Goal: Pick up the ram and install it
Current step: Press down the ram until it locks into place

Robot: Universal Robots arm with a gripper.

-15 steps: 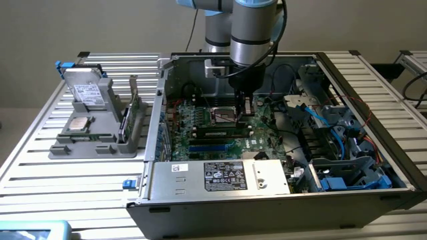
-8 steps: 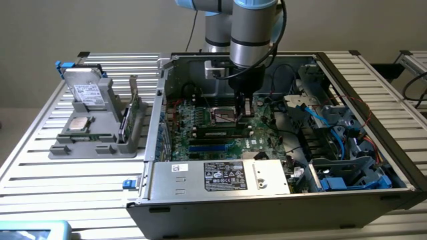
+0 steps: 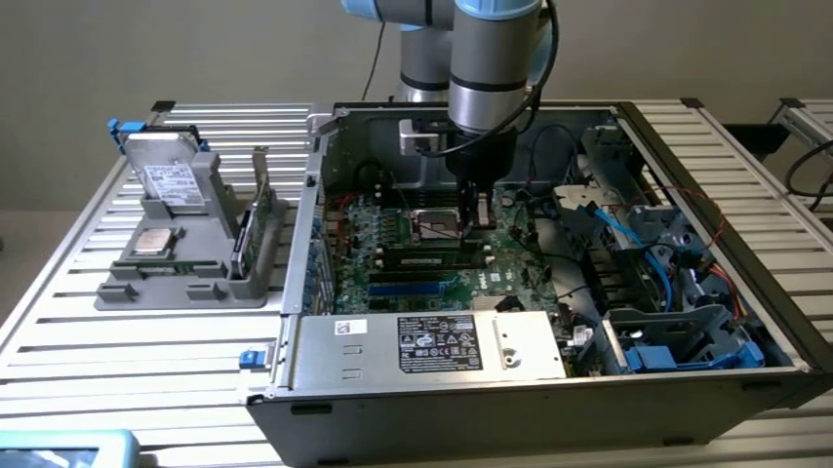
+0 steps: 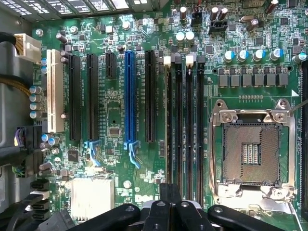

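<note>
In the exterior view, the arm's dark hand (image 3: 471, 200) hangs closed inside the open grey computer case (image 3: 430, 390), low over the green motherboard (image 3: 404, 268); it does not grip the ram.

In the wrist view, the closed hand (image 4: 168, 211) sits over the long black memory slots (image 4: 185, 125). The ram itself sits in a slot beside the socket, so a misaligned press could jam it or strain the board.

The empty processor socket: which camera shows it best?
The wrist view: the socket faces the camera, its metal frame and contact grid plain. In the exterior view the socket sits deep in the case, partly behind the arm.
</note>
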